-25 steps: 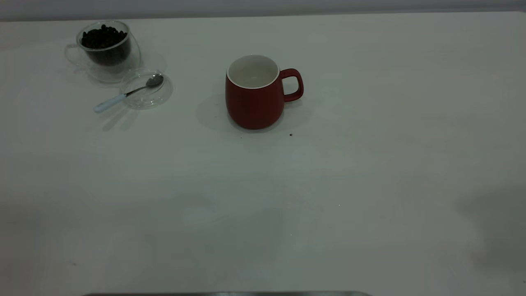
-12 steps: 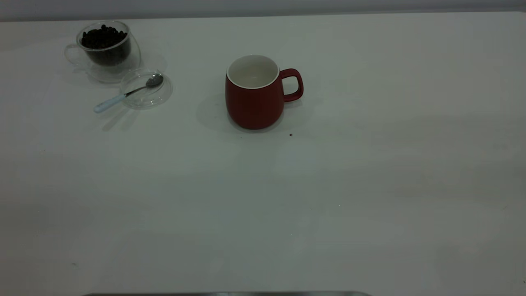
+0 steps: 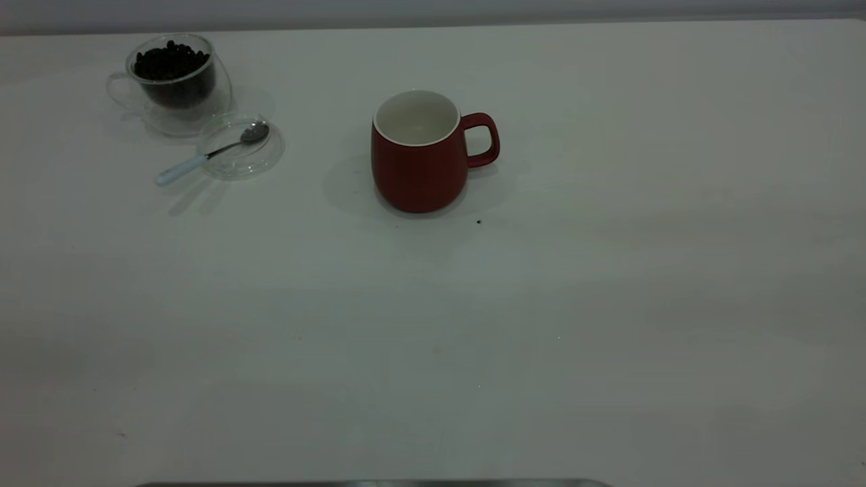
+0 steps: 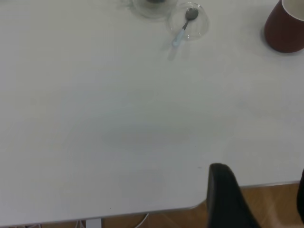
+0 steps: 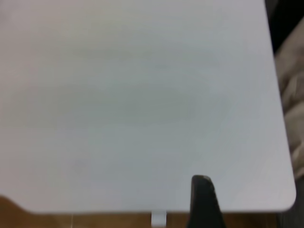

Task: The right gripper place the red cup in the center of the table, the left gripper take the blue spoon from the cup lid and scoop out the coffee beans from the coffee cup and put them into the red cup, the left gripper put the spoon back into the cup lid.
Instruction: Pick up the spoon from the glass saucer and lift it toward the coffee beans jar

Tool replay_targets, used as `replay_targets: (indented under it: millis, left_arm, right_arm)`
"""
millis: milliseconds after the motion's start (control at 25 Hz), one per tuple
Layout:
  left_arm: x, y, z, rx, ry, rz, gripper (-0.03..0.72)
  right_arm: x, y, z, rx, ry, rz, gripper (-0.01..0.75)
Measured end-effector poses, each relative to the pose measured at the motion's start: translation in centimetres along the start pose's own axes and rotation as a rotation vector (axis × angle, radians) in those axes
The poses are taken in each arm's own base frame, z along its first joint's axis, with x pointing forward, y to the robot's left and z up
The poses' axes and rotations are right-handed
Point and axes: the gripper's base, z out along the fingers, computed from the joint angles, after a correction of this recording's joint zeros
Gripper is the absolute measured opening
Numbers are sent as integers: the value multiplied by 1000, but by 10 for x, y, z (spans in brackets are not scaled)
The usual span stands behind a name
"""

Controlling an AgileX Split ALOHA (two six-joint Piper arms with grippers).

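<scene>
The red cup (image 3: pixel 419 154) stands upright near the middle of the table (image 3: pixel 609 270), its handle to the right in the exterior view. The coffee cup (image 3: pixel 177 76) with coffee beans (image 3: pixel 170 62) stands at the far left, and just beside it lies the cup lid (image 3: pixel 240 147) with the blue spoon (image 3: pixel 203 157) resting on it. The left gripper (image 4: pixel 259 199) hangs over the table edge, its fingers apart. The right gripper (image 5: pixel 204 199) is open
</scene>
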Motion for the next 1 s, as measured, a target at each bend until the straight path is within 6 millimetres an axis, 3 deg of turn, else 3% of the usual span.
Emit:
replay_targets:
  millis: [200,1000]
  left_arm:
    - [0,0,0,0,0,0,422]
    - [0,0,0,0,0,1,422]
  right_arm:
    - [14,0,-17,12,-150,8,500]
    - [15,0,-17,13,-147,8,363]
